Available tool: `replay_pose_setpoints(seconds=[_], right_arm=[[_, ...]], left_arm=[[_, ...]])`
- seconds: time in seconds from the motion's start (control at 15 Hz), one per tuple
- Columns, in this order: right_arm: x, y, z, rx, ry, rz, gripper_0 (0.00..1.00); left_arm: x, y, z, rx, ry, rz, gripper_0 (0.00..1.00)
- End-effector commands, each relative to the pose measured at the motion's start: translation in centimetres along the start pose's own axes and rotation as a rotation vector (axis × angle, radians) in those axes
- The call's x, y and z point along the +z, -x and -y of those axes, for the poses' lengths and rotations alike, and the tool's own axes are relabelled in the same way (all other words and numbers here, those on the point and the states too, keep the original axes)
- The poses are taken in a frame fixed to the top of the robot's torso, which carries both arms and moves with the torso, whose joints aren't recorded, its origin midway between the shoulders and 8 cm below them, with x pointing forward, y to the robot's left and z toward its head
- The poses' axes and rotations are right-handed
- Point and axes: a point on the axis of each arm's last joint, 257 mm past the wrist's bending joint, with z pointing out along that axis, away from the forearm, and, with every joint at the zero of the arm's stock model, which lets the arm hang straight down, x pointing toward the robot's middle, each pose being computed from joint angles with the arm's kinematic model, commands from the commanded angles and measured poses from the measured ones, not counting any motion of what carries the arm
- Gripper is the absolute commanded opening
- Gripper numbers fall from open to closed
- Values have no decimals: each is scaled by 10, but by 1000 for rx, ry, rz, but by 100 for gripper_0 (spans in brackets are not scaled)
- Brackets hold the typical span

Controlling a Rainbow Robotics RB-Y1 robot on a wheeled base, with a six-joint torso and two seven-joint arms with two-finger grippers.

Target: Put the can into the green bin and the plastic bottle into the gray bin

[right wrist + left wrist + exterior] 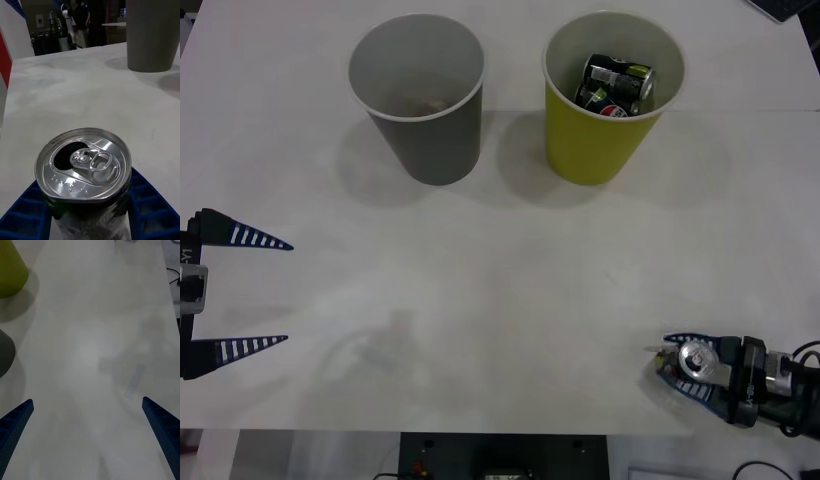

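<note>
Front view: right hand at 5 o'clock is clamped on the can; green bin sits at 12 from it. Right wrist: can upright between the fingers. Left wrist: left hand spread apart, idle.

A white, matt worktop is seen under even overhead light, and soft shadows are cast on it. Below the worktop's near edge a dark base with cables is visible. Beyond the worktop's far edge, in the right wrist view, a dim room is shown: dark equipment is stood there, and a pale table surface is caught by the light. Beside the worktop's side edge a white panel with a red band is seen.
</note>
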Motion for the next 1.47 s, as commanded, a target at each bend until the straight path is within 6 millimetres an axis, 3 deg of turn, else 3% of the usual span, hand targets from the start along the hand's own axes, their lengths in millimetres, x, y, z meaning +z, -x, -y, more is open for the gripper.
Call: replay_pose_setpoints(seconds=[0.07, 0.4, 0.8, 1.2, 1.47], right_arm=[[0, 2, -2, 5, 7, 9, 0], [6, 15, 0, -14, 32, 38, 0], [16, 35, 17, -38, 93, 0, 0], [2, 55, 39, -69, 173, -176, 0], [-7, 81, 46, -53, 165, -350, 0]], left_arm=[[0, 0, 0, 0, 0, 0, 100], [0, 0, 0, 0, 0, 0, 100], [0, 0, 0, 0, 0, 0, 100], [0, 0, 0, 0, 0, 0, 100], [0, 0, 0, 0, 0, 0, 100]])
